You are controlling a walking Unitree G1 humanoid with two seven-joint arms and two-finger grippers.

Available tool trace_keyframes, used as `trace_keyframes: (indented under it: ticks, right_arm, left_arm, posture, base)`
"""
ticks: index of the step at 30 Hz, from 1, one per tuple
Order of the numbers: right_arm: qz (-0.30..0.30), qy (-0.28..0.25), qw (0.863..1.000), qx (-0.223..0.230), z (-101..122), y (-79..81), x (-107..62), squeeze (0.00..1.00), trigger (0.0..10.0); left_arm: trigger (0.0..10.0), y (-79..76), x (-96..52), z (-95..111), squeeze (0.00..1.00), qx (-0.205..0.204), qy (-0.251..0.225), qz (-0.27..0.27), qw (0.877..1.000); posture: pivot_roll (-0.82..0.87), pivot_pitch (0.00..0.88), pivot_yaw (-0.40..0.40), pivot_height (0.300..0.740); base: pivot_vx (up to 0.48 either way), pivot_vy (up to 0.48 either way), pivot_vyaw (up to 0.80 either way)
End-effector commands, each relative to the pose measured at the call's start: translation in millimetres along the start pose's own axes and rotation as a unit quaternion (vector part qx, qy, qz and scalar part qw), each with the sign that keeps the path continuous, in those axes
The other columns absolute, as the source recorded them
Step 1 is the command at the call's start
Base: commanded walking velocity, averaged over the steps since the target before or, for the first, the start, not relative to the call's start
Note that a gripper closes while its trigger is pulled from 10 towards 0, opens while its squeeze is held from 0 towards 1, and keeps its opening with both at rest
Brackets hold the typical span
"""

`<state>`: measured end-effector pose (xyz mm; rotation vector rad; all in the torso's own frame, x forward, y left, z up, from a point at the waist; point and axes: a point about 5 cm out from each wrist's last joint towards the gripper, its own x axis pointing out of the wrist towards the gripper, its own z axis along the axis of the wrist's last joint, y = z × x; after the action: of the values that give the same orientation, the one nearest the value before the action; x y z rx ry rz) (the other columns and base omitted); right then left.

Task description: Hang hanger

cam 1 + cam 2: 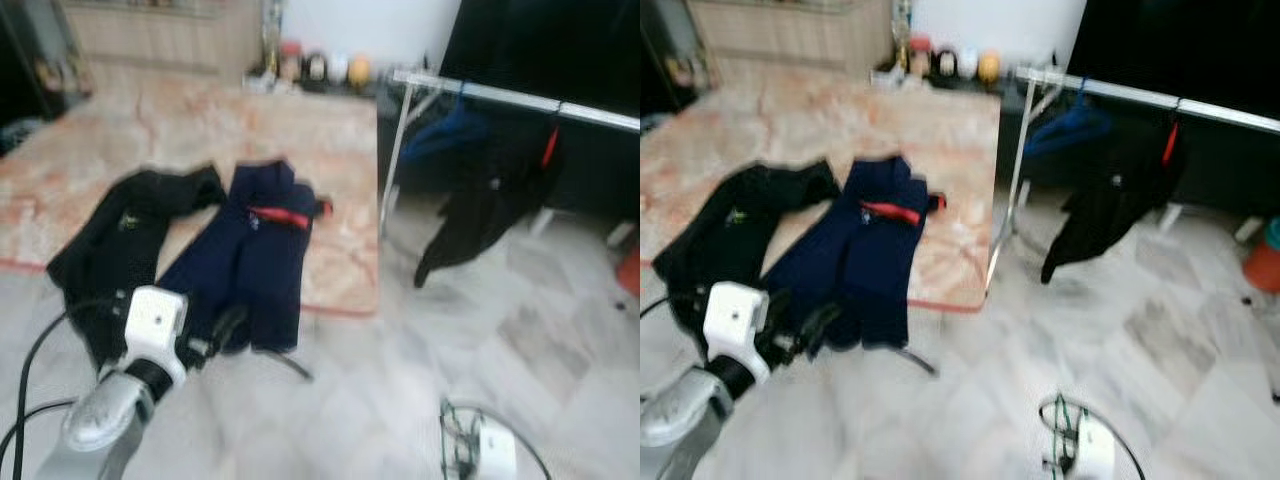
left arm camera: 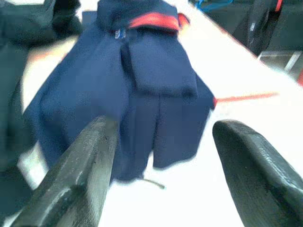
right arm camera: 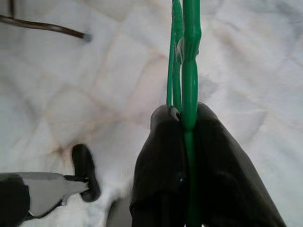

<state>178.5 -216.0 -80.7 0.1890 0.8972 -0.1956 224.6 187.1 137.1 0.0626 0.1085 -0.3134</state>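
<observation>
The right gripper (image 3: pixel 189 142) is clamping its two black fingers tight around a thin green wire hanger (image 3: pixel 185 61), which is sticking out past the fingertips above the pale marble floor (image 1: pixel 420 370). Seen from the head, that gripper is hanging low, well short of the white metal clothes rail (image 1: pixel 520 98) and on the near side of it. The left gripper (image 2: pixel 161 161) is reaching with its fingers spread wide and holding nothing, pointing at the navy blue folded garment with a red band (image 1: pixel 255 250) that is lying on the beige patterned table (image 1: pixel 330 150) beside the rail's white leg. A black crumpled garment (image 1: pixel 125 235) is lying just beside the navy one, on its far side from the rail. A black jacket on a red hanger (image 1: pixel 495 200) and an empty blue hanger (image 1: pixel 445 130) are already hanging from the rail.

Judging by this, the carrying step is in hand: the hanger is gripped but not yet hung. The next move is likely calling for a walk toward the rail, raising the right arm and hooking the hanger over a bare stretch of the bar
</observation>
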Motion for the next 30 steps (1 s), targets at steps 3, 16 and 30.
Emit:
trace_keyframes:
  ticks: [3,16,30]
  right_arm:
    - [-0.004,0.006,1.000,-0.001,-4.8,-2.8,-1.3,0.00,10.0]
    - [-0.010,0.000,1.000,0.005,-3.0,-1.7,-0.8,0.00,10.0]
    - [0.017,-0.017,0.964,-0.266,15.2,0.1,1.3,0.00,10.0]
  left_arm:
    - [10.0,10.8,-2.9,-20.6,0.00,-0.004,0.031,0.035,0.999]
    - [10.0,40.0,-13.5,-143.3,0.00,-0.055,0.223,0.120,0.966]
    - [10.0,37.2,8.0,-129.1,0.00,0.019,0.180,0.052,0.982]
  posture:
    - [0.24,0.000,-0.058,0.740]
    - [0.21,0.000,-0.052,0.740]
    - [0.18,0.000,-0.053,0.740]
  base:
    - [0.000,0.000,0.00]
    - [0.000,0.000,0.00]
    - [0.000,0.000,0.00]
